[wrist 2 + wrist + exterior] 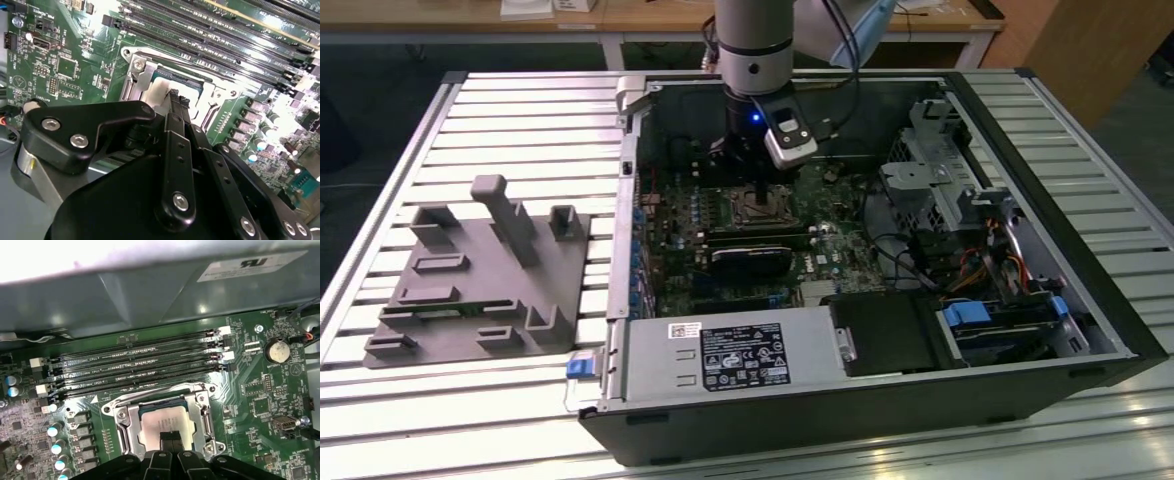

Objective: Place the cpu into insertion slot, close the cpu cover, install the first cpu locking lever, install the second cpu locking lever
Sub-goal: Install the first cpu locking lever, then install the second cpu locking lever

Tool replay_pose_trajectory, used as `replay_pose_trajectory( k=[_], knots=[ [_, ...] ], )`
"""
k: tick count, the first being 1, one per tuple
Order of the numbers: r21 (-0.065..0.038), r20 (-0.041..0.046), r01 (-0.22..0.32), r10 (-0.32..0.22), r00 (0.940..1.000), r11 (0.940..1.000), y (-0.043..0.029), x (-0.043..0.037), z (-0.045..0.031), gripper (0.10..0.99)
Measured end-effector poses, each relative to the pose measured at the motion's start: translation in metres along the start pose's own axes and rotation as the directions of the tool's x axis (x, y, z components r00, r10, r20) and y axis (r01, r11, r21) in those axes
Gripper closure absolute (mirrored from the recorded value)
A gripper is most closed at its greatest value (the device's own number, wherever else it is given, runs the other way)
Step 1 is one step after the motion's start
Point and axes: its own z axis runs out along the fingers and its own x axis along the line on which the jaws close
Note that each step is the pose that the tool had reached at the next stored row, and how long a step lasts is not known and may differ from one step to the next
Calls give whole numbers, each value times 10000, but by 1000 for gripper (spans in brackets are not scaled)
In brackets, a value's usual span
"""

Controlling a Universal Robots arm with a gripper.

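While a grey fixture (474, 275) sits at the exterior view's left, the pincer (171, 439), fingers pressed together and grasping nothing, touches the cpu (165, 424) seated in the insertion slot (122, 425); the chip looks light, stiff, fragile, best gripped by its edges.

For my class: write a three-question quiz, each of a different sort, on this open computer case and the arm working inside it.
1. True or false: the cpu lies in the insertion slot.
2. The gripper is directly above: A) the memory slots; B) the cpu; C) the grey fixture block.
3. Fill in: in the first wrist view, the round silver coin battery sits on the green ____.

Key: 1 true; 2 B; 3 motherboard.
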Motion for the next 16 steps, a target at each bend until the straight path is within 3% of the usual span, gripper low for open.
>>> replay_pose_trajectory(
  k=[9, 16],
  knots=[
    [0, 0, 0, 0, 10000, 10000, -10, -24, -222, 980],
    [-1, 1, 0, 0, 10000, 10000, -11, -28, -253, 980]
  ],
)
